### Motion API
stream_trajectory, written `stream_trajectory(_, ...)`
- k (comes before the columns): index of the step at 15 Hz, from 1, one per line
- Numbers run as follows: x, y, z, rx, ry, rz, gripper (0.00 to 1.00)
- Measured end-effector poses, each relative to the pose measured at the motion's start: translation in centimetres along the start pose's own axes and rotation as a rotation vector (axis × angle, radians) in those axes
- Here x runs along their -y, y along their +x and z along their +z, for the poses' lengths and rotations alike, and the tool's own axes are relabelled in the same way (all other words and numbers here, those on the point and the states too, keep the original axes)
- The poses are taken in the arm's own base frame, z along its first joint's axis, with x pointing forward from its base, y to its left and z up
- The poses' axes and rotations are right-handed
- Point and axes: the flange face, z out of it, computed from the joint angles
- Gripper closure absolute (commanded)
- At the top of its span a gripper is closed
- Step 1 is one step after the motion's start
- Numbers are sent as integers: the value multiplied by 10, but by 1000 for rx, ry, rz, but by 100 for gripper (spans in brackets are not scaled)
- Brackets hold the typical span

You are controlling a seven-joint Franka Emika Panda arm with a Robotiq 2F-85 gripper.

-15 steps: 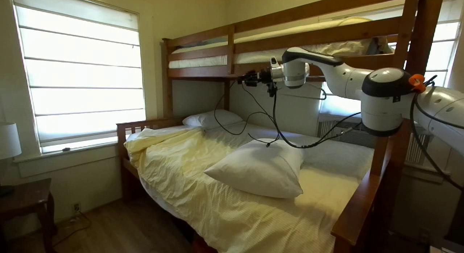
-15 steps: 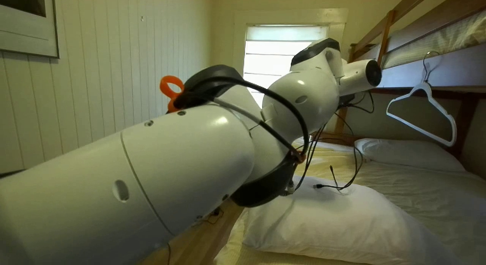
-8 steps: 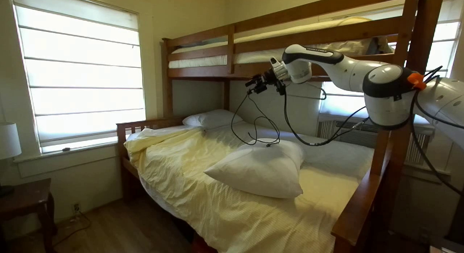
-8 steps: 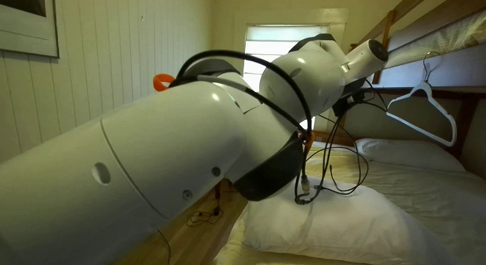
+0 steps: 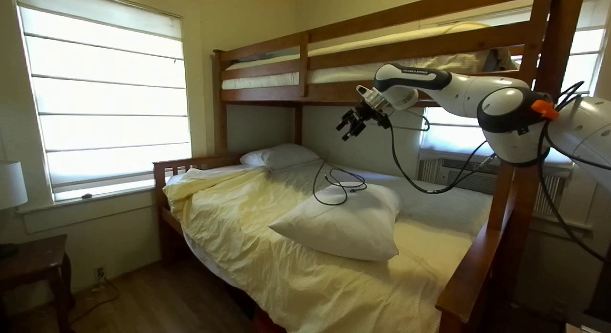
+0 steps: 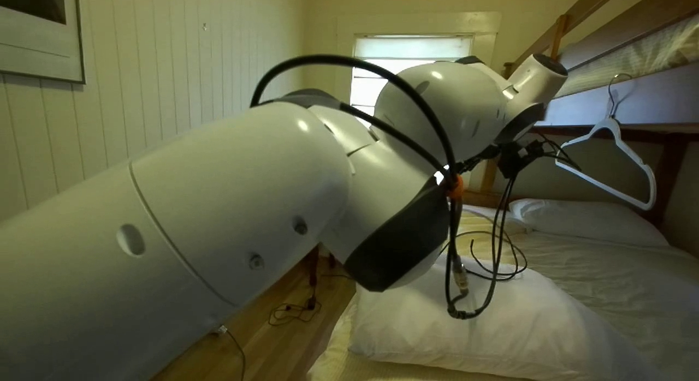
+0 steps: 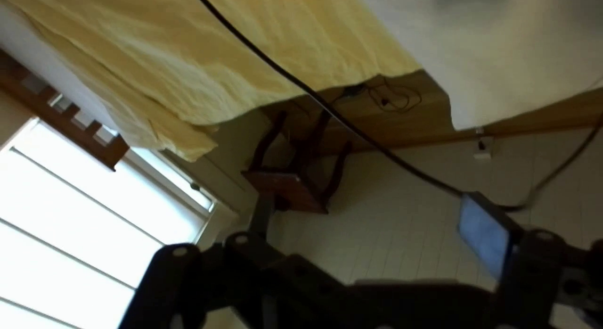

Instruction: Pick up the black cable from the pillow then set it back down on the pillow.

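The black cable [image 5: 329,204] is laid in loose loops across the twelve o'clock edge of the plump cream-white pillow [image 5: 341,233], as seen in an exterior view, with a blurred strand raised toward eleven. Above it, at twelve, the gripper [image 5: 342,132] is held with its fingers spread apart, released. In the wrist view the cable is shown running behind the fingertip [image 7: 485,234] near four o'clock; whether the two are touching cannot be told. The robot arm [image 5: 472,92] is extended from two o'clock, and by its thicker cables [image 6: 494,261], slung beneath it, the pillow is partly hidden in an exterior view. The rumpled yellow duvet [image 5: 229,194] is spread toward ten o'clock, and the flatter grey-white pillow [image 5: 289,156] is set beyond, at eleven. Overhead, the upper bunk [image 5: 420,47] is carried at twelve, and against it a white hanger [image 6: 600,185] is hung, near one o'clock in an exterior view. At four the mattress is bounded by the wooden bed end [image 5: 470,271]; at nine, well apart, a nightstand [image 5: 36,252] is placed.
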Motion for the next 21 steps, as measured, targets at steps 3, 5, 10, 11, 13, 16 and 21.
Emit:
stream_trajectory(3, 9, -7, 17, 93, 62, 32, 0)
stream_trajectory(5, 15, -7, 27, 138, 100, 56, 0)
stream_trajectory(10, -1, -2, 26, 218, -85, 127, 0)
stream_trajectory(11, -5, 0, 23, 213, -135, 148, 0)
stream_trajectory(13, -12, 1, 19, 221, -227, 192, 0)
stream_trajectory(16, -15, 4, 26, 219, -318, 267, 0)
stream_trajectory(21, -15, 19, 38, 147, -409, 336, 0)
